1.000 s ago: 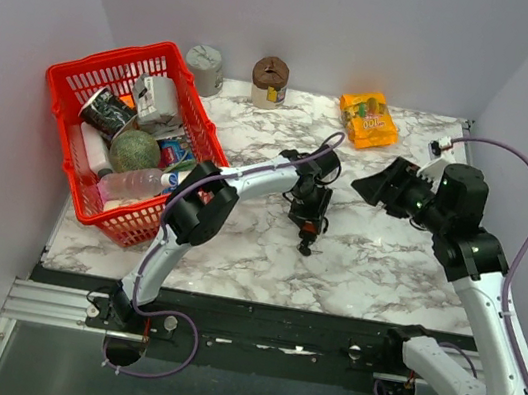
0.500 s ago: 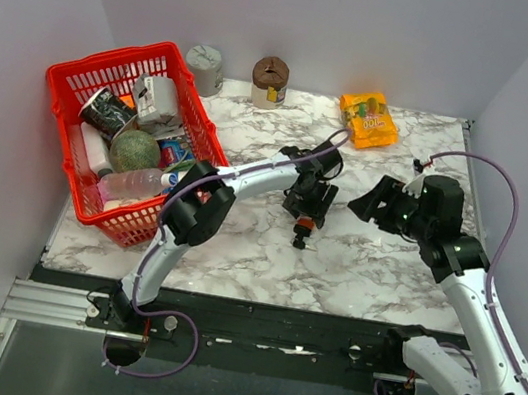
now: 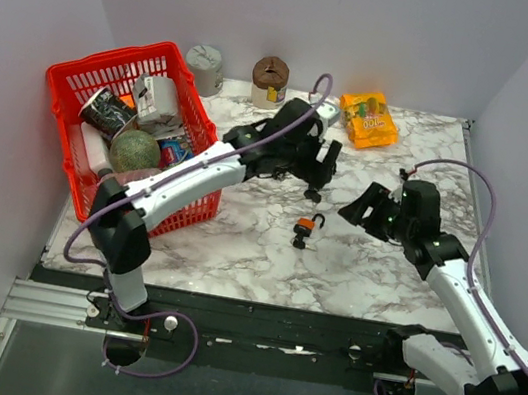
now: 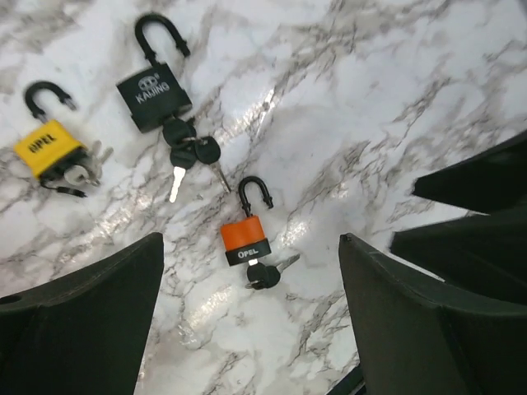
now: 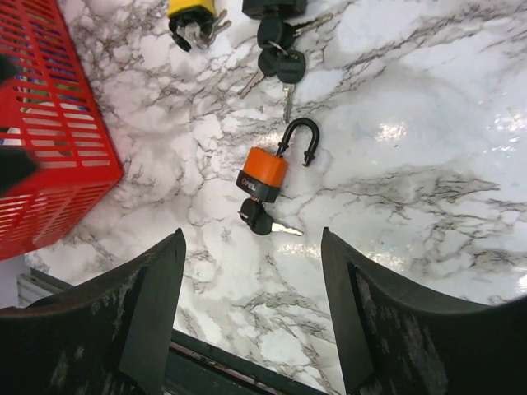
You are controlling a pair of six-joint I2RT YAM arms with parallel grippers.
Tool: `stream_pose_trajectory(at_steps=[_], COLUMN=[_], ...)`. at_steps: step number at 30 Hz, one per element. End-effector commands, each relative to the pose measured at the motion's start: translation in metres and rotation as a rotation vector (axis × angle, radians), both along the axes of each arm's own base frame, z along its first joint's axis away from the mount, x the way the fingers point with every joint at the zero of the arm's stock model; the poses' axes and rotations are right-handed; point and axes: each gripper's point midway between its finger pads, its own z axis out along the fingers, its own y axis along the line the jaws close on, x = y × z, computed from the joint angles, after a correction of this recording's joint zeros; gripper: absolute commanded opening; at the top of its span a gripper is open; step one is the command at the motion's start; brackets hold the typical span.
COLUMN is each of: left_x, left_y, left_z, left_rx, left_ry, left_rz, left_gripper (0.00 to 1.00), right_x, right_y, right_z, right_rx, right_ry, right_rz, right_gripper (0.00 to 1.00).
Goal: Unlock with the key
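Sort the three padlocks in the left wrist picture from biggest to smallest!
1. The black padlock looks the largest.
2. The yellow padlock and the orange padlock look nearly the same size, so I won't rank one over the other.

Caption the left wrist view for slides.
Orange padlock, shackle open, keys at its base, on marble table beside a black padlock and a yellow padlock.
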Motion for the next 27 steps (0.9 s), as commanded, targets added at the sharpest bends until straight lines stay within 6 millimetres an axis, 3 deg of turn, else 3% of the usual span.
stream_pose_trajectory(at_steps=[1, 4, 6, 7, 8, 11, 13, 15, 20, 21, 27], left_x=[0.022, 0.027, 0.028, 0.024, 0.025, 0.017, 0.010, 0.006, -0.002, -0.003, -0.003], left_y=[0.039, 0.070, 0.083, 0.089, 0.097, 0.105, 0.110, 0.114, 0.124, 0.128, 0.129], left_z=[0.054, 0.071, 0.079, 0.084, 0.085, 0.087, 0.086, 0.085, 0.076, 0.076, 0.078], left_rx=[-0.115, -0.140, -0.149, -0.158, -0.160, -0.175, -0.175, -0.173, -0.167, -0.179, -0.196], left_ry=[-0.100, -0.098, -0.111, -0.117, -0.115, -0.107, -0.109, -0.110, -0.116, -0.121, -0.129], left_rz=[0.070, 0.130, 0.159, 0.170, 0.188, 0.190, 0.189, 0.193, 0.205, 0.218, 0.219], left_gripper=[0.94, 0.94, 0.94, 0.94, 0.94, 0.94, 0.94, 0.94, 0.94, 0.95, 0.95], right_x=[0.013, 0.016, 0.018, 0.017, 0.018, 0.022, 0.032, 0.034, 0.044, 0.042, 0.031], right_y=[0.015, 0.034, 0.051, 0.053, 0.058, 0.073, 0.081, 0.088, 0.089, 0.085, 0.077], right_z=[-0.017, -0.039, -0.040, -0.062, -0.066, -0.084, -0.080, -0.091, -0.110, -0.124, -0.130], right_rx=[-0.011, -0.053, -0.086, -0.136, -0.149, -0.202, -0.205, -0.231, -0.372, -0.443, -0.492], right_ry=[0.033, 0.115, 0.125, 0.195, 0.211, 0.267, 0.257, 0.284, 0.355, 0.400, 0.448], right_rz=[-0.034, -0.018, 0.022, 0.030, 0.045, 0.073, 0.074, 0.097, 0.109, 0.115, 0.113], right_gripper=[0.75, 0.75, 0.75, 0.75, 0.75, 0.74, 0.74, 0.74, 0.74, 0.73, 0.73])
